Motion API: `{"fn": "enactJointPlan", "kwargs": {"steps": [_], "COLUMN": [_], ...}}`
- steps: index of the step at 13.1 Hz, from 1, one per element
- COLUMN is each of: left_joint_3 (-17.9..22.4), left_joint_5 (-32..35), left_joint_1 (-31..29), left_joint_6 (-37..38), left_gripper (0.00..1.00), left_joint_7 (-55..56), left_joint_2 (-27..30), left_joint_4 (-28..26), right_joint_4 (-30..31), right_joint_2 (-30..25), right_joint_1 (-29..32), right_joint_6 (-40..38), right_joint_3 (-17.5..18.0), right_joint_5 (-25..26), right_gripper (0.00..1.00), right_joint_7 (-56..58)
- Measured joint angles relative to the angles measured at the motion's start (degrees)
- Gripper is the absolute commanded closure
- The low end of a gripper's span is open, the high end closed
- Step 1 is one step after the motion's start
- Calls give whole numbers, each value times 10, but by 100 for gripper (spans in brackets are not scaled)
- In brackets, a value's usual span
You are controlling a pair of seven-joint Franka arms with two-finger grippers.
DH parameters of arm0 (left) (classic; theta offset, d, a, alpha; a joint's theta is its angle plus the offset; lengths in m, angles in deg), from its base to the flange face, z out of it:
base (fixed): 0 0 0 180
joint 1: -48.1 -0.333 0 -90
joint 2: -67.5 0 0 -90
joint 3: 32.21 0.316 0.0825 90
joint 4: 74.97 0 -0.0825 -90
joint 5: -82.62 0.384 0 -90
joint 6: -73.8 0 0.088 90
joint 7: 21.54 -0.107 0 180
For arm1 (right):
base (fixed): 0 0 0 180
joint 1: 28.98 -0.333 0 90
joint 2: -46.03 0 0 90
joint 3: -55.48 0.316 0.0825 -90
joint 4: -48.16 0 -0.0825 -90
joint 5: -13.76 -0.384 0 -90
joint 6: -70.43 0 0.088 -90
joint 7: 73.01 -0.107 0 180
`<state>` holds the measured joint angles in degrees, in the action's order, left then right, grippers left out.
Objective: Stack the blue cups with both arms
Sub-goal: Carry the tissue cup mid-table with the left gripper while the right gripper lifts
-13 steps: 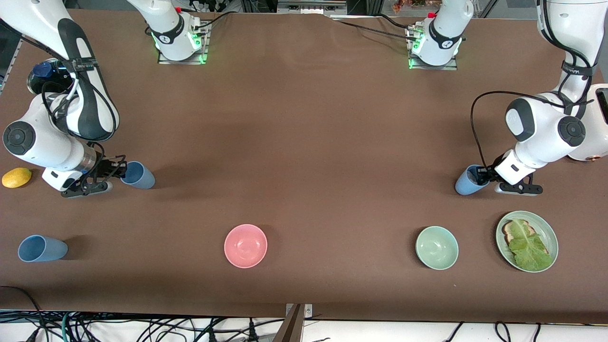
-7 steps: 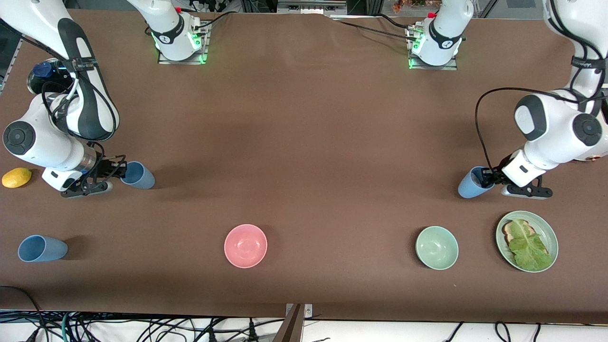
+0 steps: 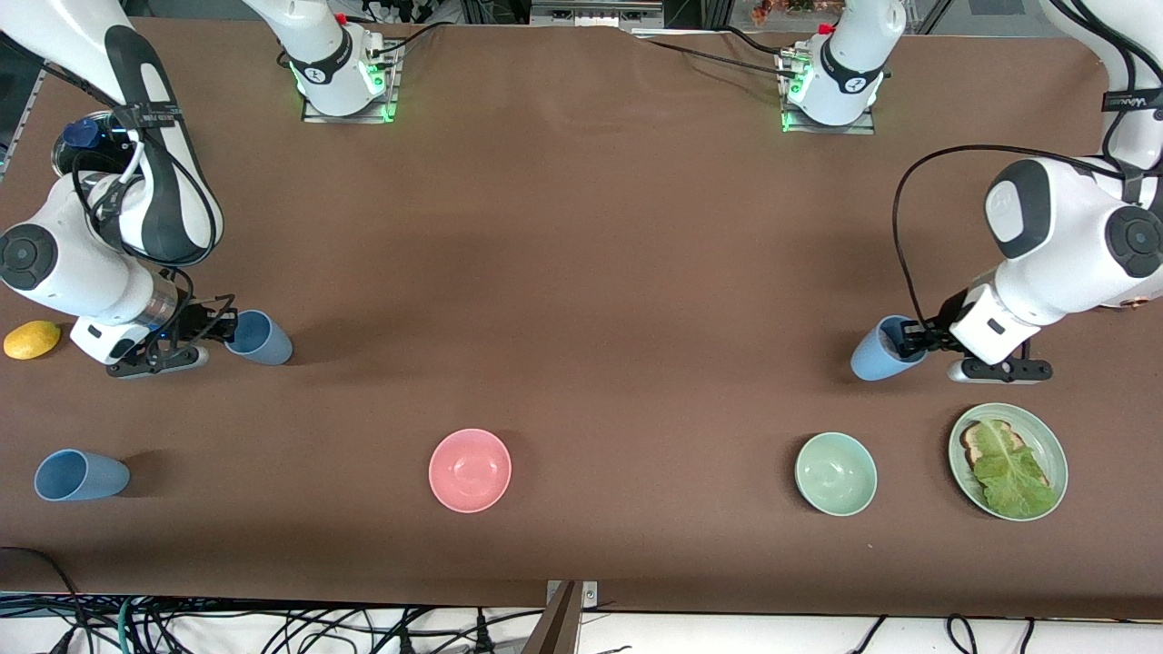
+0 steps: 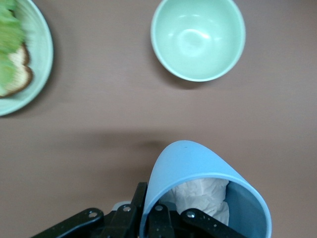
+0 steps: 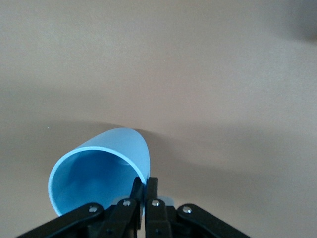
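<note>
Cups in both grippers, operator: from the front view you see the left gripper (image 3: 911,343) clamped on the rim of a matte light-blue plastic tumbler (image 3: 874,356), which tilts over the brown table (image 3: 581,254) at the left arm's end, its base pointing away from the fingers. A pale green bowl (image 3: 836,473) and a green plate of toast and lettuce (image 3: 1008,448) lie nearer the camera than that tumbler. At the right arm's end, the right gripper (image 3: 221,329) pinches the rim of a second light-blue tumbler (image 3: 260,338), also tipped on its side. A third light-blue tumbler (image 3: 80,475) lies on the table nearer the camera, well apart from both grippers. A pink bowl (image 3: 470,470) sits mid-table, and a yellow lemon (image 3: 32,339) rests just beside the right arm's wrist.

In the left wrist view, you see the fingers (image 4: 159,218) closed on the tumbler's (image 4: 198,166) wall, one inside and one outside, with crumpled white material inside the cup.

In the right wrist view, you see the fingers (image 5: 148,198) pressed together on the rim of the tumbler (image 5: 106,161), its open mouth facing the camera.
</note>
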<state>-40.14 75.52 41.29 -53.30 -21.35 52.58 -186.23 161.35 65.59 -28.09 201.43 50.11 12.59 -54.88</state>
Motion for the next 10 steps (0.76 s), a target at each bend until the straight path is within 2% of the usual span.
{"fn": "enactJointPlan", "kwargs": {"steps": [2,8,10], "left_joint_3": [-38,-182,-217], "left_joint_5": [15,124,143], "left_joint_1": [3,13,26], "left_joint_6": [8,28,32], "left_gripper": [100,100,100], "left_joint_7": [74,346,433], "left_joint_2": [8,20,18], "left_joint_4": [5,12,12], "right_joint_4": [-9,-75,-99], "right_joint_2": [-8,-23,-27], "right_joint_1": [0,0,0], "right_joint_6": [-18,-118,-154], "right_joint_3": [2,7,7], "right_joint_5": [0,0,0], "right_gripper": [100,100,100], "right_joint_7": [0,0,0]}}
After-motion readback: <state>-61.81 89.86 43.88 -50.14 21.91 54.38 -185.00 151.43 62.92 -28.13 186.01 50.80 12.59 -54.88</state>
